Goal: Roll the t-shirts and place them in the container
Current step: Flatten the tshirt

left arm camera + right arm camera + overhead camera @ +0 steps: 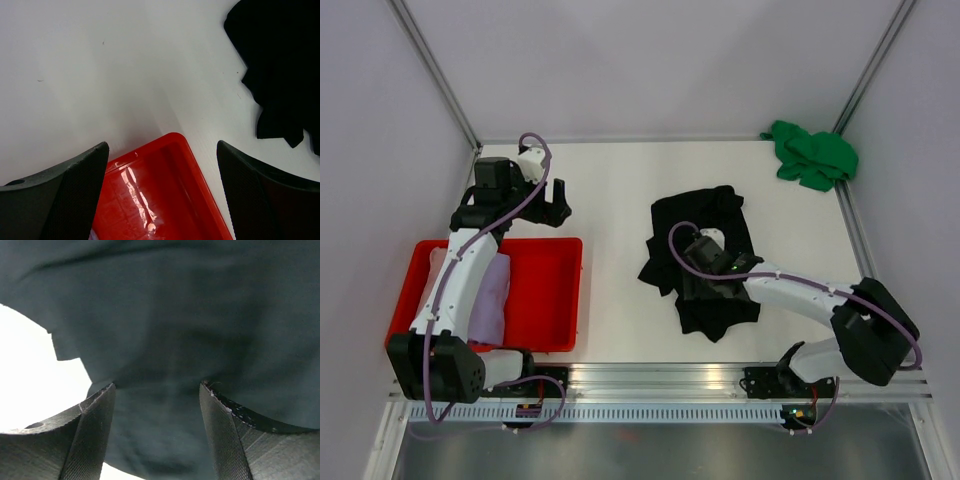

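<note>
The black t-shirt (715,215) is plain; the green t-shirt (810,155) is a bright solid green. The tray (545,290) is glossy red (white glare on its floor), the cloth (495,297) in it pale lavender. The table (610,190) is white.

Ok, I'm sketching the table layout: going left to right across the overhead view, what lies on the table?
Red plastic tray → crumpled black cloth t-shirt → bunched bright green cloth t-shirt.
</note>
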